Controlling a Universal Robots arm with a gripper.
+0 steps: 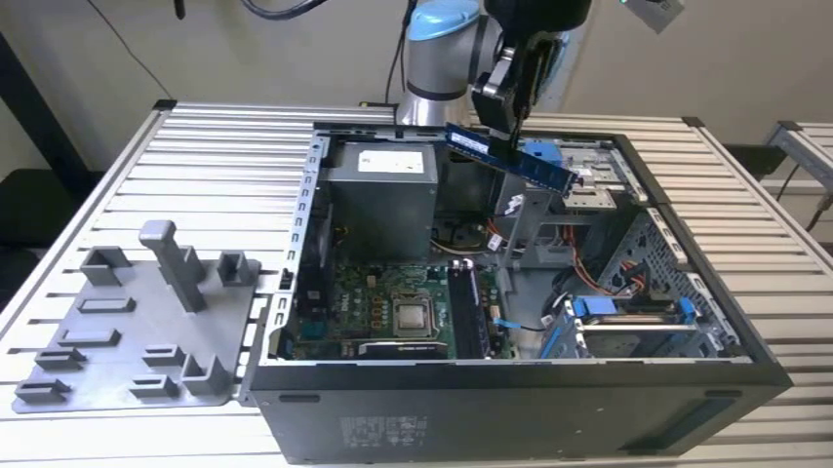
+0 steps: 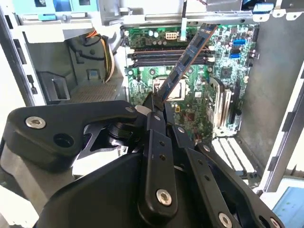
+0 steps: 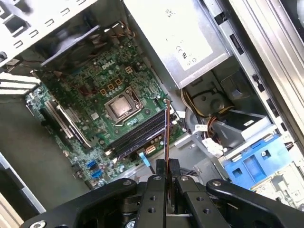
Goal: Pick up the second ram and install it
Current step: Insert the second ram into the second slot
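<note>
Slatted metal table (image 1: 156, 156) carries an open computer case (image 1: 521, 390) lying on its side, with a grey fixture tray (image 1: 131, 331) beside it on the exterior view's left. Inside the case sit a grey power supply (image 1: 377, 195), the green motherboard (image 1: 341, 307) with its processor (image 1: 414, 317), and a blue drive caddy (image 1: 625, 307) toward the exterior view's right. Above the case's far side the gripper (image 1: 498, 132) hangs from the arm (image 1: 436, 39), its fingers pinched on the second ram (image 1: 534, 168). The board hangs clear of the case, and its long axis slopes down toward the exterior view's right.

In the second wrist view the gripper (image 2: 159, 107) clamps the second ram (image 2: 185, 61) near its middle. The stick reaches away from the fingers across the motherboard (image 2: 228, 71), and its far end lies over the bank of memory slots (image 2: 147, 57), well above them.

In the first wrist view the second ram (image 3: 167, 128) shows edge-on as a thin dark strip. It runs straight out from the narrow gap of the gripper (image 3: 167, 166) toward the memory slots (image 3: 137, 135). Just beyond those sits the processor (image 3: 122, 108). The power supply (image 3: 180, 38) and the blue drive caddy (image 3: 251, 161) flank them inside the case.
</note>
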